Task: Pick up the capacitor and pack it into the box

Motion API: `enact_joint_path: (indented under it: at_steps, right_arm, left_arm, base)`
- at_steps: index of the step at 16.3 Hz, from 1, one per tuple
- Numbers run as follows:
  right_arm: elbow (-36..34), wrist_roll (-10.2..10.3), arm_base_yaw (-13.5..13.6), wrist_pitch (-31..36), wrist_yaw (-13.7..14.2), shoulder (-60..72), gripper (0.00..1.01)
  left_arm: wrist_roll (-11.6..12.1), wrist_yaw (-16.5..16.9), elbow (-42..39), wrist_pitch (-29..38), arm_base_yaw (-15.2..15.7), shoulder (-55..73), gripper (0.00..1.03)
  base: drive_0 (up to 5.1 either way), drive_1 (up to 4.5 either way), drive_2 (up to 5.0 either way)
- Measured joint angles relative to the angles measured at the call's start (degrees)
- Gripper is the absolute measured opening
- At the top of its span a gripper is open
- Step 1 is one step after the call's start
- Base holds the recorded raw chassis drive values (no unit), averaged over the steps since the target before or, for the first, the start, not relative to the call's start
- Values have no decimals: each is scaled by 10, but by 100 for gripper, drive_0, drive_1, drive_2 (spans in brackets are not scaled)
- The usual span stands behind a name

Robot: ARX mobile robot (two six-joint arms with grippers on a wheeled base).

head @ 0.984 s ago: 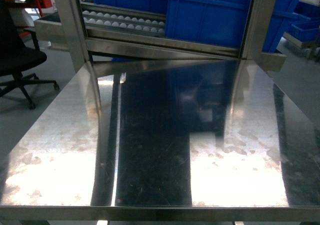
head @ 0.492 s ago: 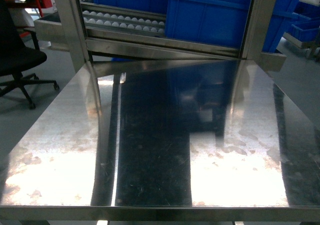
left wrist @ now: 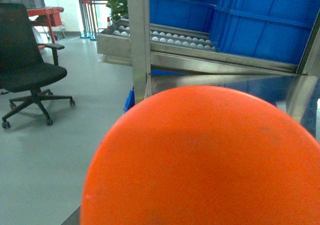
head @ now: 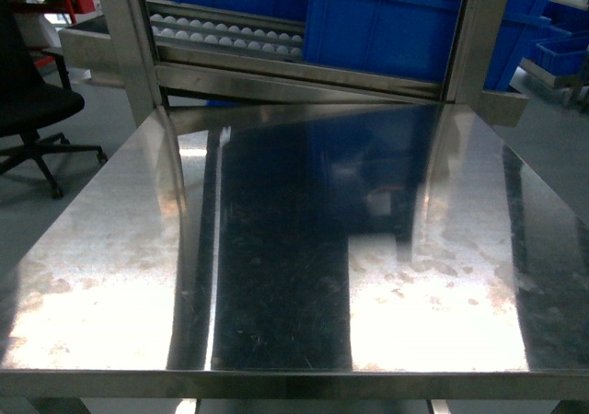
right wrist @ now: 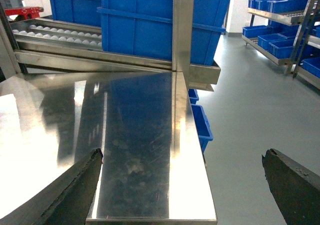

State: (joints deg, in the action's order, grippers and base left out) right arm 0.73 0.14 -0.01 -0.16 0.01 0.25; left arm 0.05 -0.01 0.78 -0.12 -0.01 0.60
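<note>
The right gripper [right wrist: 182,185] gapes wide and empty over the table [right wrist: 145,135] edge; the left's jaws cannot be told behind an orange dome [left wrist: 205,160].

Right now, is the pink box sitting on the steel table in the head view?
No, the steel table shows only reflections on its bare top, with blue crates on the rack behind it.

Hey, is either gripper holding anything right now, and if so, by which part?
The right gripper is open and empty above the steel table. The left cannot be told: an orange dome fills its view, hiding any fingers.
</note>
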Motion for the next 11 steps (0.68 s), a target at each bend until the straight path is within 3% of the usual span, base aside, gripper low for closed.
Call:
enact_joint_path:
  at_steps: [11]
  right_arm:
    - [0,0,0,-1,0,0,98]
  left_arm:
    - [0,0,0,-3,0,0,44]
  base:
    - [0,0,0]
